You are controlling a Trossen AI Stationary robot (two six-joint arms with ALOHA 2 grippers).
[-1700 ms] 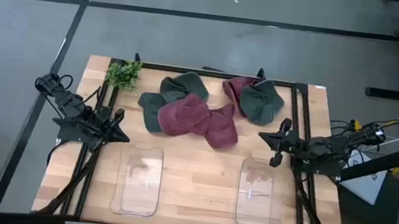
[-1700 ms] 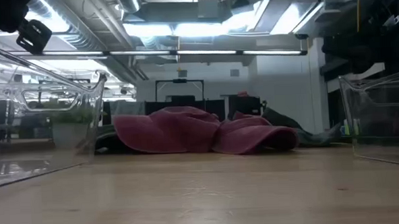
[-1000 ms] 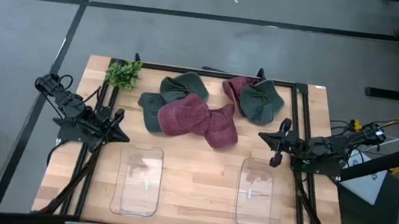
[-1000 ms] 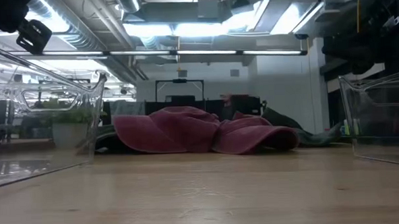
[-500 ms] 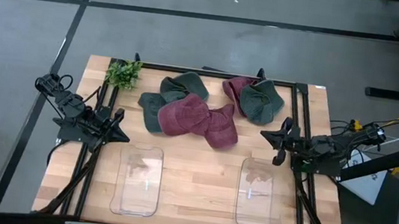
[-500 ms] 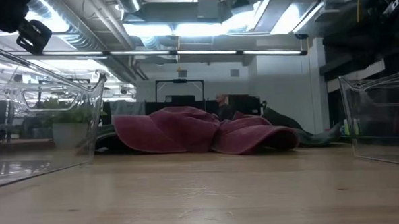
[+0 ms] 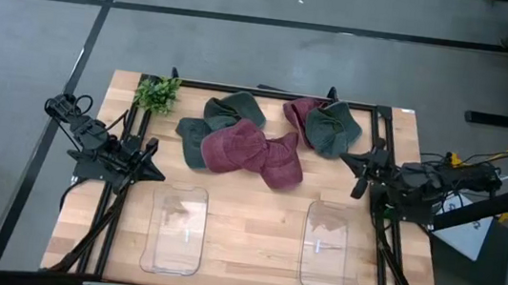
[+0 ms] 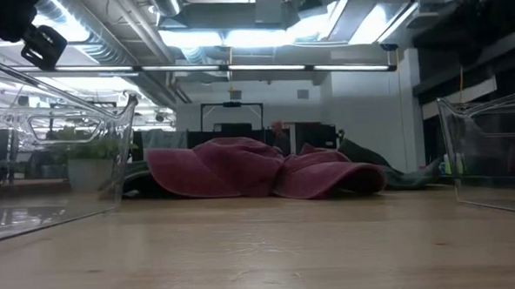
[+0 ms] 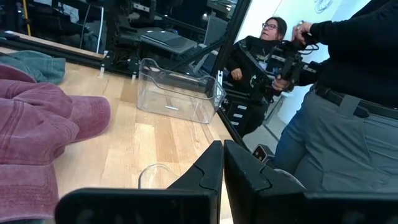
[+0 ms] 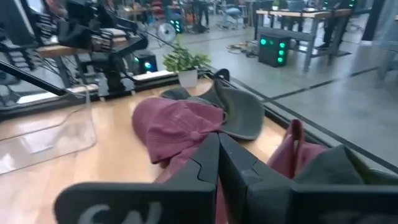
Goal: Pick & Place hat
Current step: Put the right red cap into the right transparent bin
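We judge the approach step: soft maroon cloth hats lie mid-table, untouched. The right gripper, fingers closed, hangs nearby; left gripper waits closed. Next, we open and descend.

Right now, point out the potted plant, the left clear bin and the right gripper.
potted plant [image 7: 156, 93], high view, on its green leaves.
left clear bin [image 7: 172, 266], high view, on its near rim.
right gripper [image 7: 359, 164], high view, at the tips of its shut fingers.
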